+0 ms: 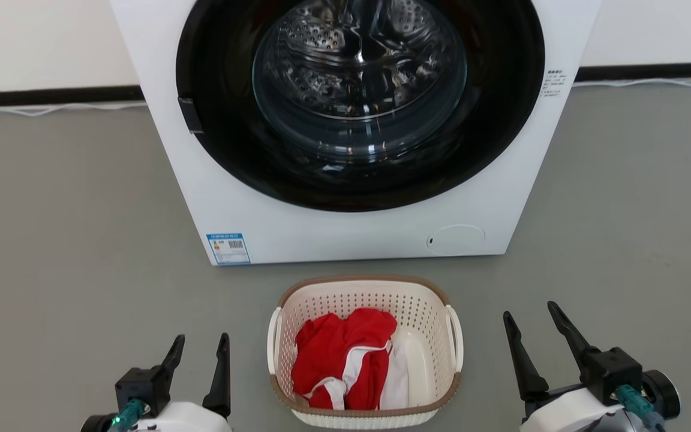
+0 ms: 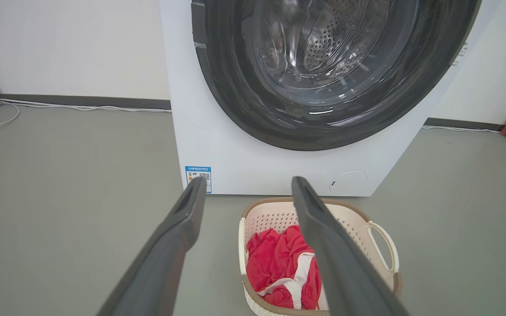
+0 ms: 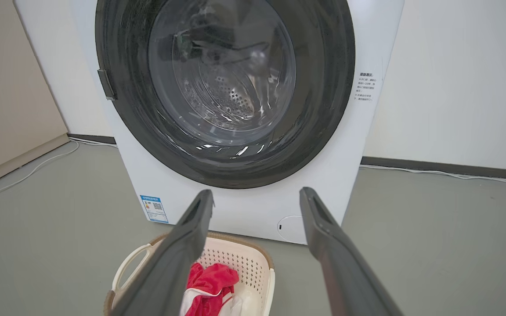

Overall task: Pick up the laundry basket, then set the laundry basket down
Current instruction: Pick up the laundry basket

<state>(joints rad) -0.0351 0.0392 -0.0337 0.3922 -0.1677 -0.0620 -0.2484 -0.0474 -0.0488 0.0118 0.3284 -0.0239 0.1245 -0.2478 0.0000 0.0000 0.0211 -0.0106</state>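
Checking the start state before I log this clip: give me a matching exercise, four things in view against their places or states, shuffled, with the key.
Things
1. laundry basket
2. red garment
3. washing machine
4. left gripper

Places or states
a. lying inside the laundry basket
b. open, off the laundry basket's left side, touching nothing
c. on the floor, just in front of the washing machine
d. farthest back, by the wall

Pairs: 1-c, 2-a, 3-d, 4-b
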